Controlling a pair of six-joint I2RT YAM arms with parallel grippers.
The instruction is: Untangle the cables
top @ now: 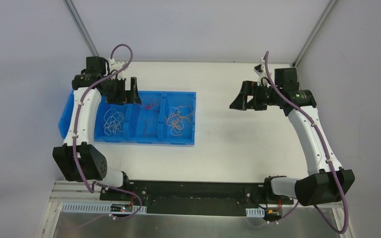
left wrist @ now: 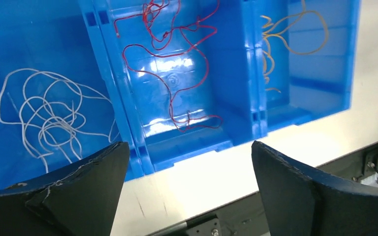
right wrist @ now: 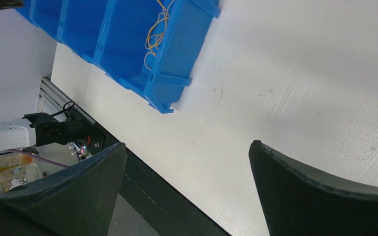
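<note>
The cables were found sorted by colour in a row of blue bins (top: pixel 144 139), set on the left half of the white table (top: pixel 238 144). The white cables (top: pixel 113 121) were seen in a loose, curly heap in one bin. The red cables (top: pixel 151 105) were spread out in the bin just to its right. The orange and yellow cables (top: pixel 178 118) were bundled in the bin at the right end. Each colour was kept inside its own walls. One more bin at the left end was largely covered by the left arm, and its contents could not be told.

The left gripper (top: pixel 129 95) was held above the far side of the bins, roughly over the wall between the white and the red heaps. From the left wrist camera its fingers (left wrist: pixel 78 196) were shown spread wide and empty, with the white and red heaps lying on the bin floors below and not touched by either fingertip.

The right gripper (top: pixel 239 99) was held over bare table to the right of the bins, well apart from them. Its fingers (right wrist: pixel 315 196) were likewise shown spread wide and empty. In that wrist view only the right-end bin's orange and yellow strands could be made out, up in the far corner.
</note>
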